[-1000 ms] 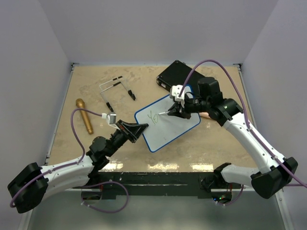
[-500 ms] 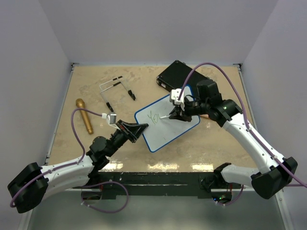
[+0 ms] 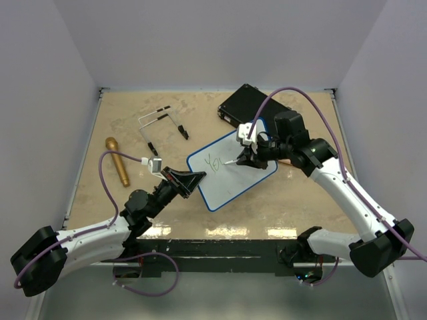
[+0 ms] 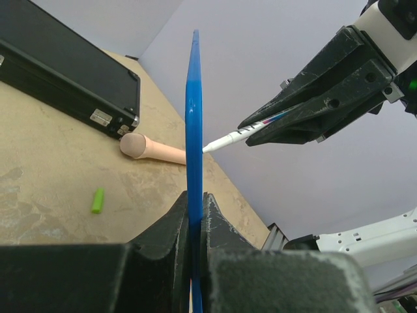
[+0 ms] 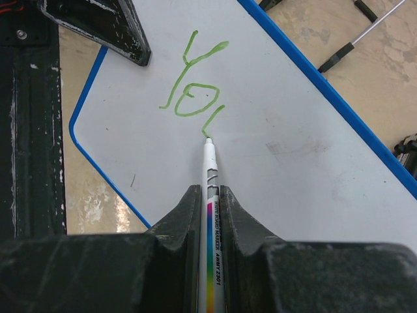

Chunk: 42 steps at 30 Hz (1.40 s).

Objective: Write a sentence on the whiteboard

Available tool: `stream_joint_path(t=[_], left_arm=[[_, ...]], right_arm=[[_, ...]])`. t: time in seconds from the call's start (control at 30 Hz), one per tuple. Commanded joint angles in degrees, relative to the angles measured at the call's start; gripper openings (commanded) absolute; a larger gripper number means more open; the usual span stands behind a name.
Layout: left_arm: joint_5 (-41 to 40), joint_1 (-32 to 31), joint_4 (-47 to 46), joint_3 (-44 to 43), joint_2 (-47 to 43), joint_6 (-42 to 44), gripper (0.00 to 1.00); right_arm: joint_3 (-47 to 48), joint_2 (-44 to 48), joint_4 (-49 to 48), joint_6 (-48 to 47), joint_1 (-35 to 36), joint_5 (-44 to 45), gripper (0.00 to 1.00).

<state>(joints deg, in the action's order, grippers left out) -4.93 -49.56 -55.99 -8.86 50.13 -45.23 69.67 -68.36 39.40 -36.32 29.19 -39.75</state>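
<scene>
The whiteboard [image 3: 237, 183], white with a blue rim, lies slanted at the table's middle. My left gripper [image 3: 193, 180] is shut on its near-left edge; in the left wrist view the blue rim [image 4: 193, 117] stands edge-on between the jaws of that gripper [image 4: 194, 195]. My right gripper [image 3: 243, 159] is shut on a white marker [image 5: 210, 169], the jaws of the gripper [image 5: 208, 192] tight on its barrel. The marker tip touches the board [image 5: 293, 130] at the end of a short stroke. The sentence [image 5: 192, 85] reads "Yo" plus that stroke, in green.
A black case [image 3: 250, 107] lies behind the board at the back right. A gold cylinder [image 3: 117, 161] lies at the left, and a wire frame with black tips [image 3: 160, 127] at the back. A peach handle [image 4: 153, 149] and a small green cap [image 4: 98, 200] lie under the board's far side.
My right gripper has shifted the marker slightly right and added a green stroke after the "Yo". The left gripper and the board have stayed put.
</scene>
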Motion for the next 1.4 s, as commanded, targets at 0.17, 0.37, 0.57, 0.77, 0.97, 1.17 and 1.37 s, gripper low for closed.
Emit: stream_joint_path(t=[0.17, 0.37, 0.57, 0.77, 0.97, 1.17, 1.37], left_arm=[[0.7, -0.2, -11.5, -1.8, -1.4, -0.7, 0.0], [0.9, -0.2, -12.0, -1.5, -1.1, -0.9, 0.0], [0.9, -0.3, -12.3, -1.0, -1.2, -1.1, 0.0], [0.4, -0.3, -12.0, -0.9, -1.8, -0.9, 0.0], [0.2, -0.2, -11.7, -0.7, -2.5, -0.7, 0.0], [0.1, -0.3, -11.4, -0.5, -3.2, -0.6, 0.0], [-0.3, -0.2, -11.0, 0.1, -3.5, -0.6, 0.0]], right_arm=[[2.9, 0.6, -3.2, 1.9, -1.0, 2.7, 0.0], [5.3, -0.7, -3.8, 2.7, -1.3, 2.7, 0.0], [5.1, -1.3, -3.9, 2.8, -1.3, 1.4, 0.0], [2.8, 0.0, -2.8, 2.0, -1.3, 1.5, 0.0], [1.4, 1.0, 0.5, -0.3, -1.3, 1.2, 0.0], [-0.1, 1.6, 2.1, -1.2, -1.2, 2.5, 0.0], [3.2, 1.8, 4.4, -1.7, -3.0, -0.2, 0.0]])
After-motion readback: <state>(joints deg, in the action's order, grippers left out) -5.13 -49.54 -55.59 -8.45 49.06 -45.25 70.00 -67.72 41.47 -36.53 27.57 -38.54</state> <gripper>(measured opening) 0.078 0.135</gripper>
